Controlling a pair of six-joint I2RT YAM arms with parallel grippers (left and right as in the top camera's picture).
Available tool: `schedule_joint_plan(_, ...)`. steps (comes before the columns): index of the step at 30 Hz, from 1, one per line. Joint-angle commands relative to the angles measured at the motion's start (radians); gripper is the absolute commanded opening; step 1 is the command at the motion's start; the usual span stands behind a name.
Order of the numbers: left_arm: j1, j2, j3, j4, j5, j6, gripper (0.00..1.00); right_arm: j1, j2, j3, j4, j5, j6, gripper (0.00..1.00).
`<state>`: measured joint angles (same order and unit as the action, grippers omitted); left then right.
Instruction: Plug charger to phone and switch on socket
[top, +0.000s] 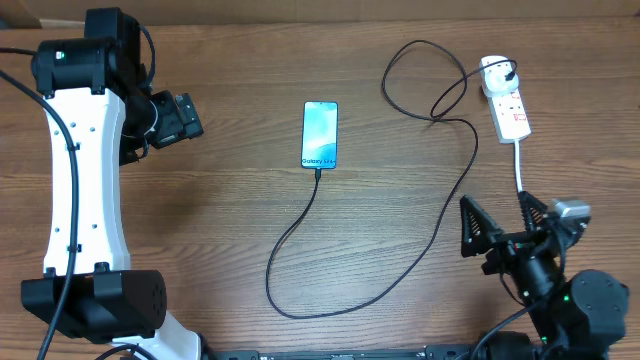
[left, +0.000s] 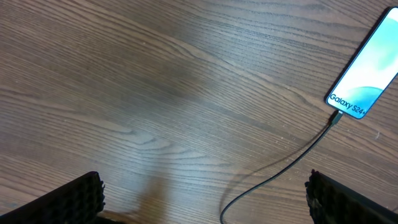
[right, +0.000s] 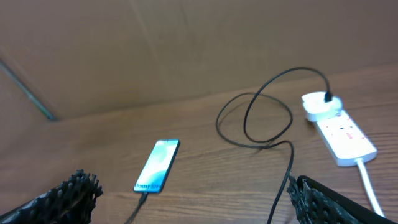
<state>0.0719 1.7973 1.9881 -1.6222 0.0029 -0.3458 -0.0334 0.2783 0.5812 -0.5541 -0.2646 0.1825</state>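
The phone (top: 320, 135) lies flat mid-table with its screen lit; it also shows as the phone (left: 367, 74) and the phone (right: 158, 165). The black charger cable (top: 440, 225) meets the phone's bottom edge with its tip (left: 336, 118), loops toward the front and runs up to its plug (top: 508, 72), seated in the white socket (top: 507, 105) at the far right. My left gripper (top: 188, 115) hovers open to the left of the phone, nothing between its fingers (left: 81, 199). My right gripper (top: 500, 225) stands open below the socket (right: 345, 132), holding nothing.
The socket's thick white cord (top: 520, 165) runs down toward my right gripper. A loop of the charger cable (right: 267, 112) lies left of the socket. A brown cardboard wall (right: 186, 50) closes the table's far side.
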Motion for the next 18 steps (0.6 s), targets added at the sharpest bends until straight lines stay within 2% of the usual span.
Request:
schedule_joint_plan(1, -0.007, 0.004, -0.006, 0.004, -0.011, -0.018, 1.0, 0.026, -0.031, -0.058, 0.038, -0.007, -0.035, 1.0)
schedule_joint_plan(18, -0.007, 0.004, -0.006, 0.004, -0.011, -0.018, 1.0, 0.058, -0.193, -0.288, 0.301, 0.001, -0.035, 1.0)
